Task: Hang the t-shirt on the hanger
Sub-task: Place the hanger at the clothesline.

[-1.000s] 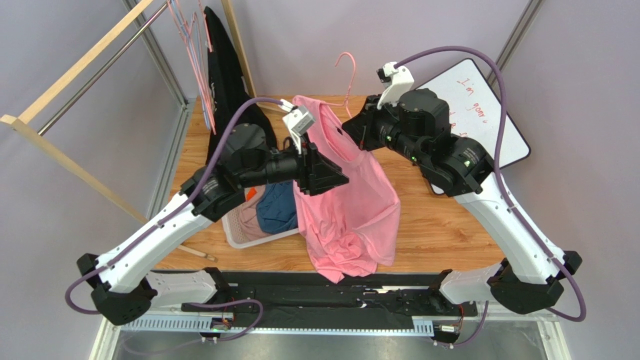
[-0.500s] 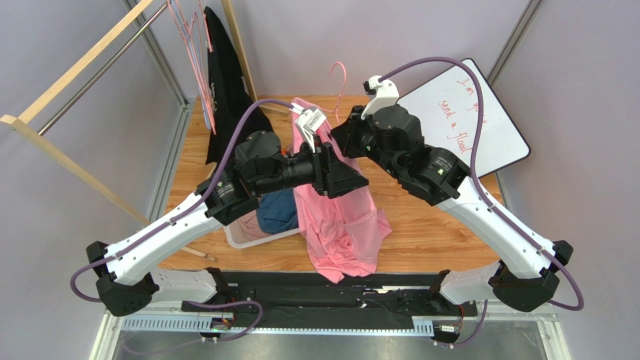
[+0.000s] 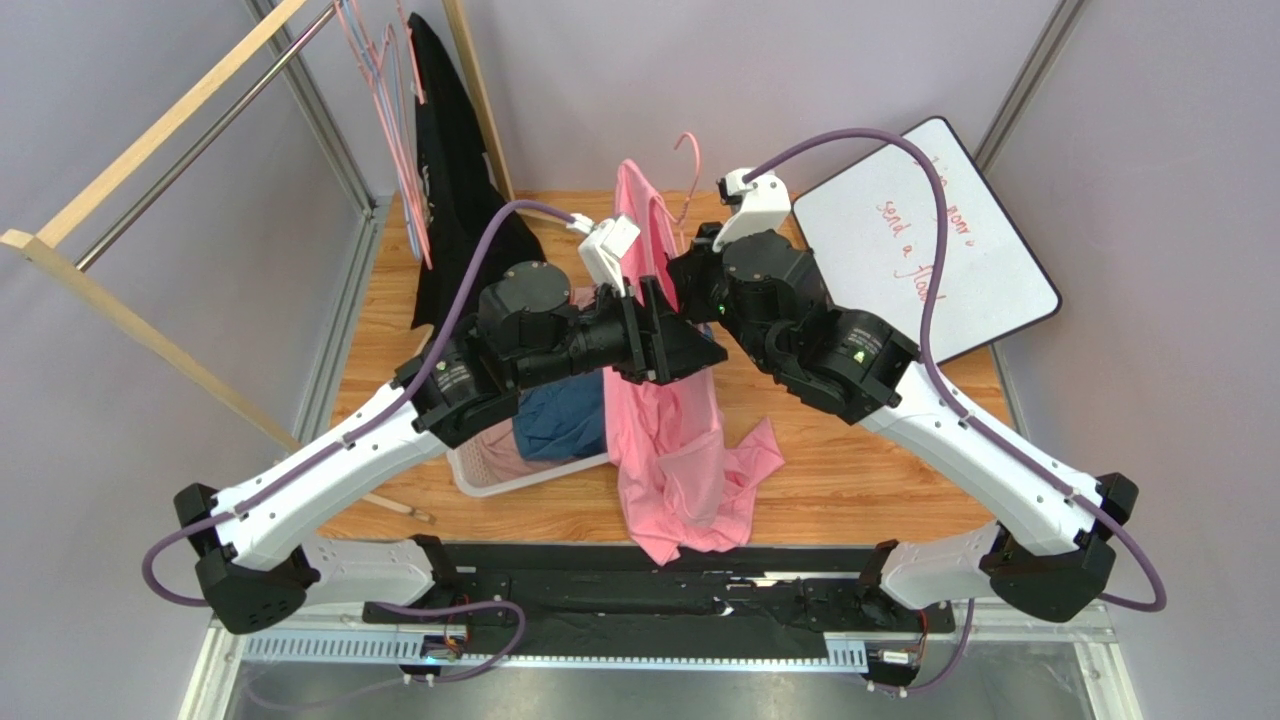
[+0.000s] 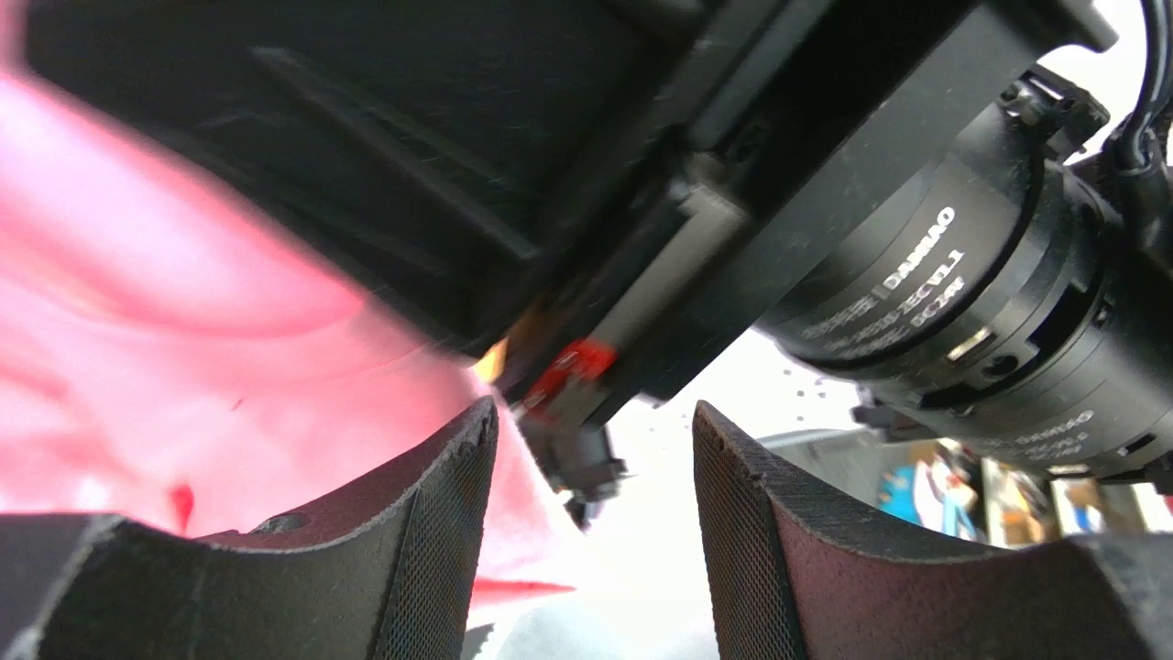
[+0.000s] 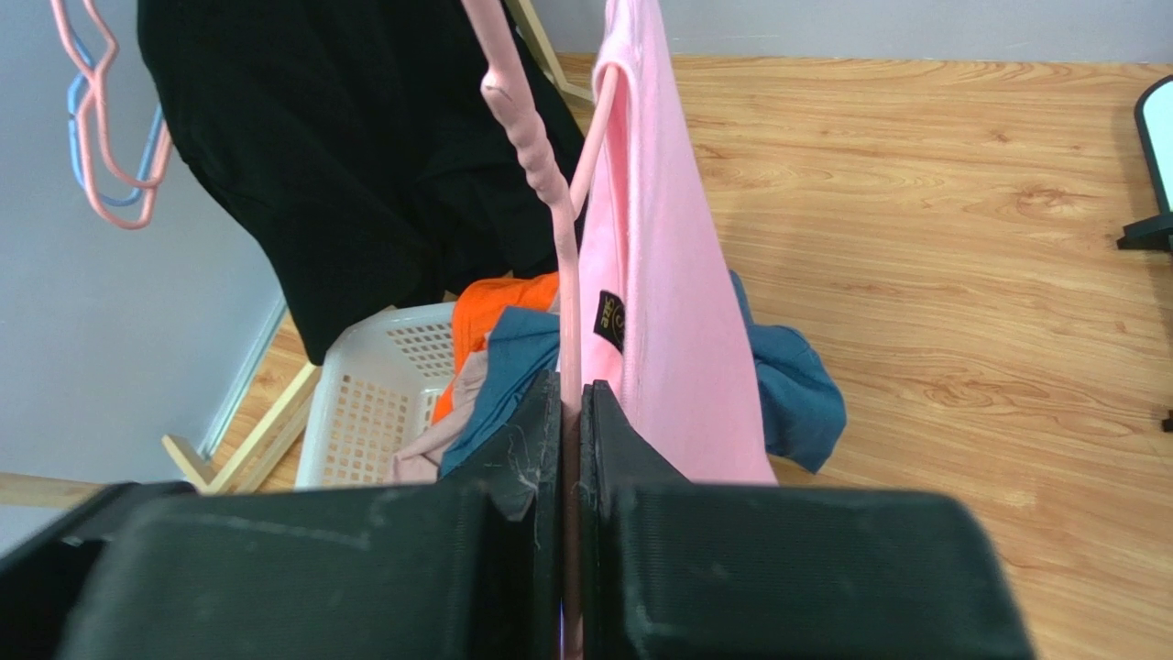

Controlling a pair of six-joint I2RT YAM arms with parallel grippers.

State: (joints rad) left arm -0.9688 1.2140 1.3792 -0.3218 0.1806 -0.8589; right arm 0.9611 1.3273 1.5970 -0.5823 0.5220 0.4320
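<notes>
The light-pink t-shirt (image 3: pixel 657 435) hangs in a narrow vertical drape from the thin pink hanger (image 3: pixel 688 155), whose hook rises above both arms at mid-table. My right gripper (image 3: pixel 676 285) is shut on the hanger's thin rod (image 5: pixel 558 261), with the t-shirt (image 5: pixel 668 316) draped just right of it. My left gripper (image 3: pixel 679 353) sits right beside the shirt, below the right wrist. In the left wrist view its jaws (image 4: pixel 592 413) stand open with nothing between them. Pink cloth (image 4: pixel 207 358) lies just beyond its left finger, and the right arm's black body fills the view ahead.
A white basket (image 3: pixel 489 477) holding blue and orange clothes sits left of the shirt. A long black garment (image 3: pixel 451 150) and spare hangers (image 3: pixel 376 60) hang on the wooden rack (image 3: pixel 150 135) at back left. A whiteboard (image 3: pixel 932 225) leans at back right.
Both arms have shifted only slightly at mid-table. The hanger has turned edge-on, so the shirt now hangs narrower and straighter. The left jaws have widened.
</notes>
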